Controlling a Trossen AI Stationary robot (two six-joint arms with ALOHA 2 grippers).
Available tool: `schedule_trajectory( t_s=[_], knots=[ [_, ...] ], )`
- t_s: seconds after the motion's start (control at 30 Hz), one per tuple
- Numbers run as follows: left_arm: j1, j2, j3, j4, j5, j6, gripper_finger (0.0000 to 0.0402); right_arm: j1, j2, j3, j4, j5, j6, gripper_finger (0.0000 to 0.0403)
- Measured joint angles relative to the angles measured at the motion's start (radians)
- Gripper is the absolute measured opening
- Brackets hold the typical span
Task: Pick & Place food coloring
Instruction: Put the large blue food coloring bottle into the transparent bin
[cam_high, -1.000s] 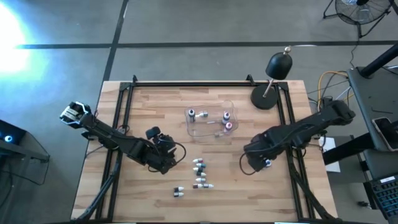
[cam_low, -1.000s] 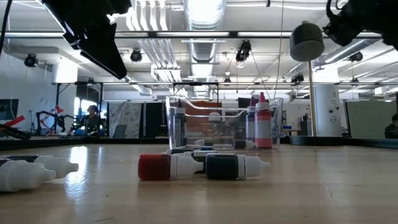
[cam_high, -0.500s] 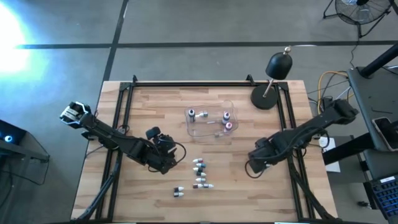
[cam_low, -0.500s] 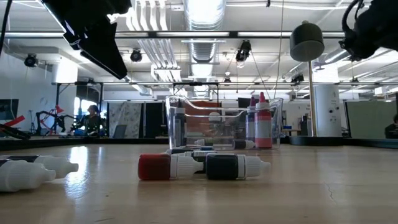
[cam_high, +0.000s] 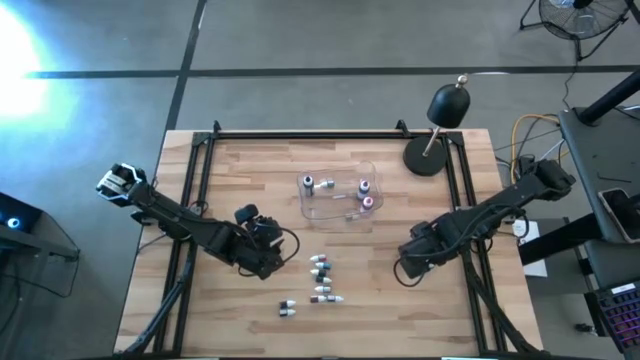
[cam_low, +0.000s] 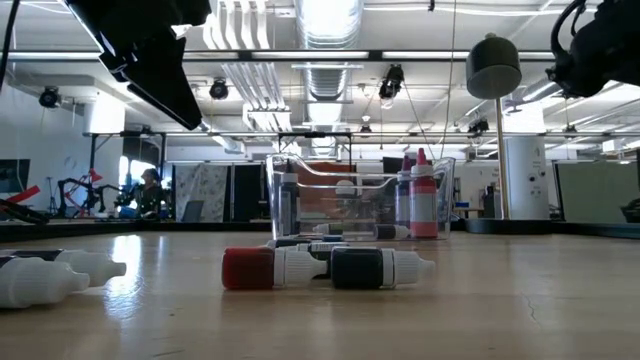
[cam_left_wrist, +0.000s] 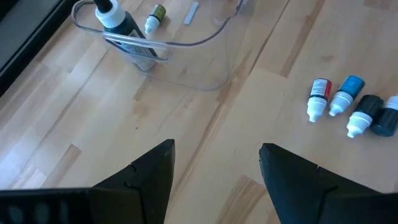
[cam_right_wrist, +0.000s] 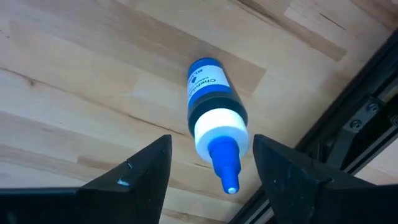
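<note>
The right gripper, released, hovers over a blue dropper bottle standing upright; the left gripper, released, waits left of the loose bottles.

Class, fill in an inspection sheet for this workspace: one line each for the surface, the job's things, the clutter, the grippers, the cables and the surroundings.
Surface: wooden table in a black frame.
Job's things: three food coloring bottles upright in the clear tub, one more lying flat in it; a loose group lies on the table in front; one blue bottle stands apart, near the right frame rail.
Clutter: black dome lamp at the far right corner.
Grippers: left gripper open, short of the tub; right gripper open over the blue bottle, not touching.
Cables: loops hang from both arms; a bundle lies off the table's right.
Surroundings: grey floor, fan, open hall beyond.
</note>
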Motion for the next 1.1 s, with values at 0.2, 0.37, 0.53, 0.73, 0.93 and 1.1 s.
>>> schedule_trajectory(
  t_s=[0.2, 0.37, 0.53, 0.73, 0.93, 1.1],
  knots=[
    [0.000, 0.000, 0.000, 0.000, 0.000, 0.000, 0.0209, 0.000, 0.000, -0.005, 0.001, 0.000, 0.002, 0.0205],
    [0.000, 0.000, 0.000, 0.000, 0.000, 0.000, 0.0209, 0.000, 0.000, -0.007, 0.002, 0.001, 0.002, 0.0175],
    [0.000, 0.000, 0.000, 0.000, 0.000, -0.001, 0.0209, 0.000, 0.000, -0.008, 0.003, 0.001, 0.001, 0.0140],
    [0.001, 0.000, 0.000, 0.000, 0.000, -0.001, 0.0209, 0.000, 0.001, 0.006, 0.006, 0.038, -0.034, 0.0105],
    [0.001, 0.000, 0.000, 0.000, 0.002, -0.003, 0.0209, -0.003, 0.002, 0.111, 0.001, 0.175, -0.092, 0.0100],
    [0.000, -0.001, 0.000, -0.001, 0.003, -0.017, 0.0209, -0.022, 0.033, 0.266, -0.060, 0.332, -0.206, 0.0100]
  ],
)
